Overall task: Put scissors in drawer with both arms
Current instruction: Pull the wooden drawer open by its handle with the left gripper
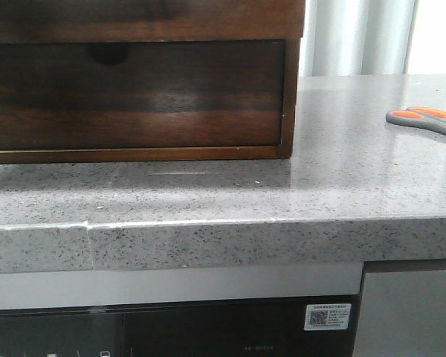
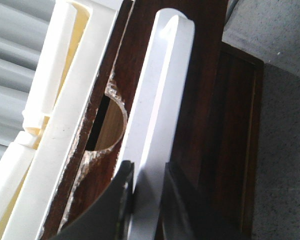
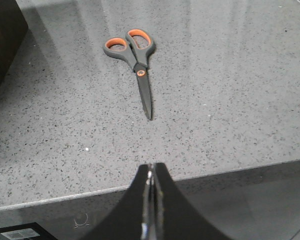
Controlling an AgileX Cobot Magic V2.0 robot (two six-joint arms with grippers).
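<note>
**Drawer gripped, scissors not yet picked up**

The left gripper (image 2: pixel 146 197) is clamping its dark fingers on the white bar handle of the drawer (image 2: pixel 210 125), as the left wrist view is showing; a half-round finger notch (image 2: pixel 110 122) in the neighbouring wood front is sitting just beside that handle; how far the drawer is standing open cannot be told from this close view, and in the front view the notched drawer front (image 1: pixel 134 93) of the cabinet (image 1: pixel 291 89) is looking flush. The scissors (image 3: pixel 134 60) are lying flat and closed on the speckled grey countertop (image 3: pixel 230 100), well apart from the cabinet, untouched; the right gripper (image 3: pixel 151 200) is hovering near the counter edge with its fingers pressed together, holding nothing. By my judgement the opening step is under way, while grasping the scissors, carrying them over and dropping them in are all remaining.
</note>
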